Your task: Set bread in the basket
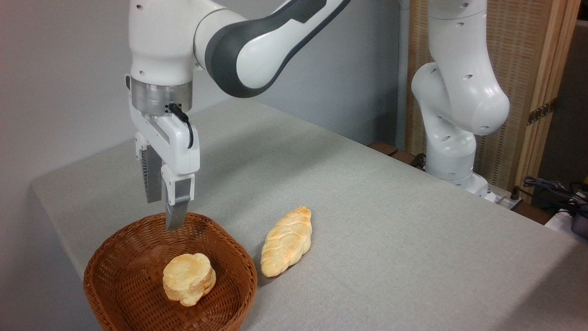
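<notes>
The bread point(189, 278), a small round knotted bun, lies inside the basket point(115, 257), pale-yellow side up, resting on the woven floor right of centre and toward the near wall. The brown wicker basket sits at the near left corner of the grey-covered table point(390, 239). Above the basket's far rim hangs the gripper point(163, 214), fingers pointing down and spread apart w/ nothing between them; it is clear of the bun, the right fingertip just over the rim. Its white hand hangs from the Franka arm point(257, 50), whose grey-and-white links run up & right out of view. Just right of the basket, not touching it, a longer braided loaf point(287, 241) lies on the cloth, angled far-right to near-left. At far right the arm's base column point(455, 105) stands before a slatted wood screen point(528, 69); cables point(551, 188) trail at the table's right edge.
</notes>
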Action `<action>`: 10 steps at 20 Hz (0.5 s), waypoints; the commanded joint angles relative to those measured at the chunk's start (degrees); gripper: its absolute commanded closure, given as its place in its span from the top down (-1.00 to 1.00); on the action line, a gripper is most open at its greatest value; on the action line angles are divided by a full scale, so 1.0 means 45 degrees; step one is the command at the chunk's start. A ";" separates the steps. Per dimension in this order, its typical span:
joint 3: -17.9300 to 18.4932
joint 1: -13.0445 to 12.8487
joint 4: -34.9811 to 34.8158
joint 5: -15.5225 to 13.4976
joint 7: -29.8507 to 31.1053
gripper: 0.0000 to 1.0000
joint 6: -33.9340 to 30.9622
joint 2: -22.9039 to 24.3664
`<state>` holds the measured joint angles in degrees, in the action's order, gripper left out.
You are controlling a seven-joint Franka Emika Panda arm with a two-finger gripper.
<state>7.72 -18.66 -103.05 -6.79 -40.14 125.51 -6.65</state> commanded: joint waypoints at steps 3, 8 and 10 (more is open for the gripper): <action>0.0590 0.0007 0.0010 -0.0033 0.0327 1.00 -0.2183 0.1418; 0.0629 0.0026 0.0010 0.0005 0.0288 1.00 -0.4101 0.1810; 0.0590 0.0026 0.0010 0.0743 0.0210 1.00 -0.4237 0.1810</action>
<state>10.26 -18.27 -102.77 -6.53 -39.24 108.20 1.32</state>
